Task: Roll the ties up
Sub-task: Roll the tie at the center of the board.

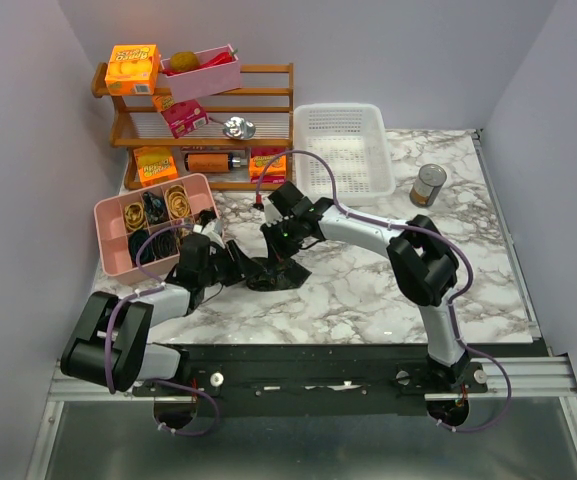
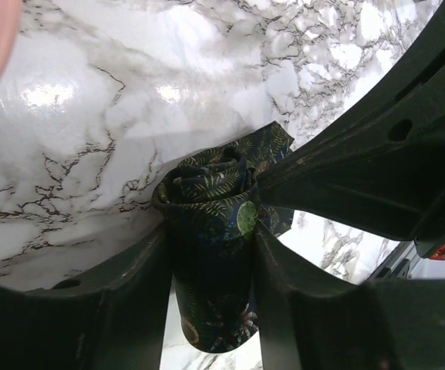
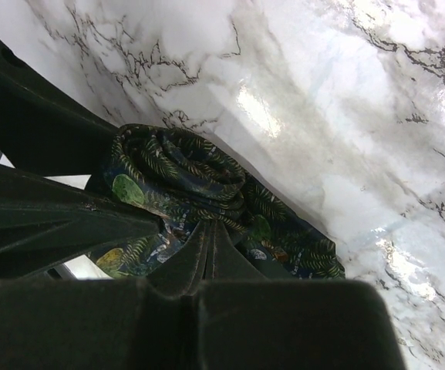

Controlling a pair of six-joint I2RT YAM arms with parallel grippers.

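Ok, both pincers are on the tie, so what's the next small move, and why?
Probably firm up the left pincer on the coiled tie first. Its fingers flank the coil on both sides, the right pincer is shut at the coil's edge, and a loose tail lies flat on the marble table, so the coil likely needs holding before more winding.

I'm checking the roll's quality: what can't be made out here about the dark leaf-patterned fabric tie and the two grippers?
Left wrist view: the left gripper flanks the dark leaf-patterned fabric tie and hides its sides.
Right wrist view: the shut right gripper hides whether its tips pinch fabric.
Top view: both grippers cover most of the tie; its tightness is unreadable.
Top view: items in the pink plastic compartment tray are too small to identify.
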